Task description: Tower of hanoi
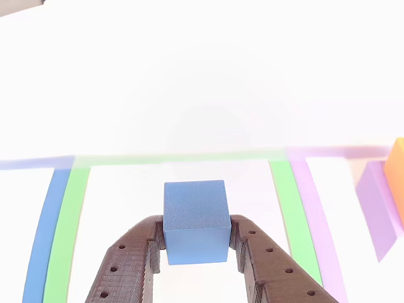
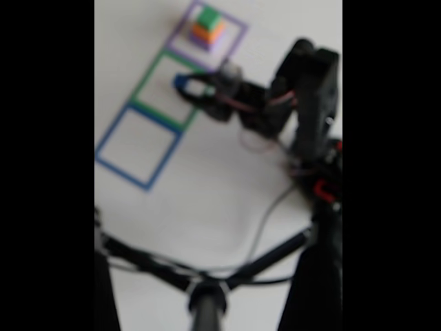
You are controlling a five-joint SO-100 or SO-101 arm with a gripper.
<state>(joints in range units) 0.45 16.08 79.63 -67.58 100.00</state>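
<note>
Blue cube (image 1: 195,219) sits clamped between your end effector (image 1: 197,247) fingers inside the green tape square (image 1: 284,196) on the white tabletop (image 2: 207,200), while your purple, orange and green stack (image 2: 207,27) stands in the purple square beyond that green one.

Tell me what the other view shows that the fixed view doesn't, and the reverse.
The other view shows the gripper closed on the blue cube's sides.

The fixed view, blurred, shows the arm, a cable, the full blue-outlined square and the stack in the purple-outlined square.

Both show the cube inside the green-outlined square.
</note>
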